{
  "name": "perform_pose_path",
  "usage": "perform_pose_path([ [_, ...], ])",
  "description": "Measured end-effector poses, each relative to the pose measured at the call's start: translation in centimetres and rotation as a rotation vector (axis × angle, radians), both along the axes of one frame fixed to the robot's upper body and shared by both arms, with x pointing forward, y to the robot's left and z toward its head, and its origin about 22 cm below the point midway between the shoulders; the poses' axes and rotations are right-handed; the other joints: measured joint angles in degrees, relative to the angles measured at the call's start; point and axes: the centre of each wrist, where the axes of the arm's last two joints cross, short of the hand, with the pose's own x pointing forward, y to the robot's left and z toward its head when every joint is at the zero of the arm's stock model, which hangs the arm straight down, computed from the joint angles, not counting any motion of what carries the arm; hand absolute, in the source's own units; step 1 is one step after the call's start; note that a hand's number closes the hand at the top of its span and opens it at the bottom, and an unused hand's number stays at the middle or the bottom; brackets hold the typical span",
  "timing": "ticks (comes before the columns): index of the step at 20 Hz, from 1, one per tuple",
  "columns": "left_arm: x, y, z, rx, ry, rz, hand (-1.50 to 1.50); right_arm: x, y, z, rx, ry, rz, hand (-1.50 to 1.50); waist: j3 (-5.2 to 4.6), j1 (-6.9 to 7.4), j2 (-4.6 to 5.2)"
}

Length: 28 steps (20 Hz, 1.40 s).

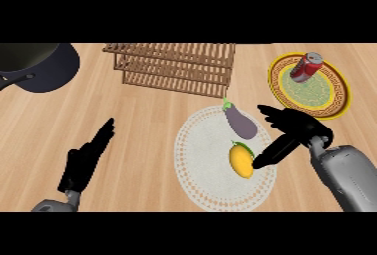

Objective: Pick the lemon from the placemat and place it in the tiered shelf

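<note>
A yellow lemon [242,159] lies on the round white placemat [202,164], right of its centre. My right hand [290,130] hovers at the placemat's right edge, open, its thumb reaching down to the lemon's right side and its fingers pointing left above it. The wooden slatted tiered shelf [177,67] stands at the back centre. Down at the lower left, my left hand [85,162] rests open with its fingers up, well away from the placemat.
A purple eggplant [241,122] lies on the placemat just behind the lemon. A yellow plate [335,94] at the back right holds a red can [307,66]. A dark pot [33,64] sits at the back left.
</note>
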Motion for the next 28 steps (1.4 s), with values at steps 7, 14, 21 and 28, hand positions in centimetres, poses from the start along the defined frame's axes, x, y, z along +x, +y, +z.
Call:
perform_pose_path([
  [7,-0.2,0.0,0.3,0.010,0.020,0.010,0.00,-0.8,1.7,-0.2,-0.037,0.021,0.013,-1.50,-0.04,-0.26,-0.01],
  [14,-0.1,0.0,0.0,0.007,0.019,0.007,0.00,-1.2,2.0,-1.5,-0.111,0.020,0.006,-1.50,0.01,-0.28,-0.04],
  [21,0.1,-0.1,0.1,0.004,0.013,0.009,0.00,-1.8,2.7,-2.6,-0.134,0.031,0.026,-1.50,0.04,-0.30,-0.09],
  [28,0.0,-0.2,0.2,0.009,0.018,0.013,0.00,-1.6,3.2,-3.9,-0.163,0.042,0.043,-1.50,-0.22,-0.33,-0.22],
])
